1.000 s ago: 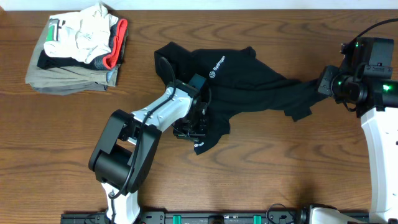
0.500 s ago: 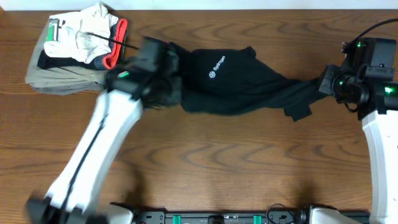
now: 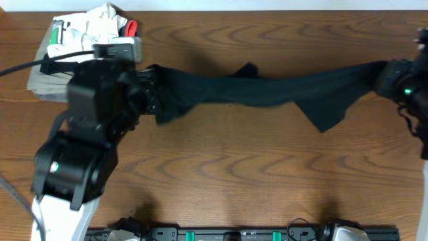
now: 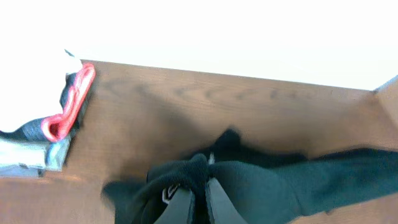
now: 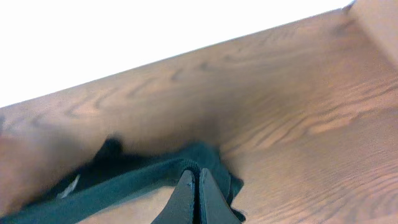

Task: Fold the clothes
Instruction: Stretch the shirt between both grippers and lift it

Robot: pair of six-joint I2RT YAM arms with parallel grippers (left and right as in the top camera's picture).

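Observation:
The clothes, one black top, hang stretched in a long band across the back of the table between my two grippers. My left gripper is shut on its left end, beside the folded stack. In the left wrist view the fingers pinch a bunched black fold with a small white mark showing, the left gripper closed tight on it. My right gripper is shut on the right end. The right wrist view shows the right gripper clamping a thin edge of the black top.
A stack of folded garments, khaki, white and red-trimmed, sits at the back left corner, partly covered by my left arm. Its red trim shows in the left wrist view. The table's back edge runs close behind the top.
My left arm swung from mid-table to the back left, dragging the top's left end with it. The right gripper moved right. The crumpled top is now pulled out long and taut.

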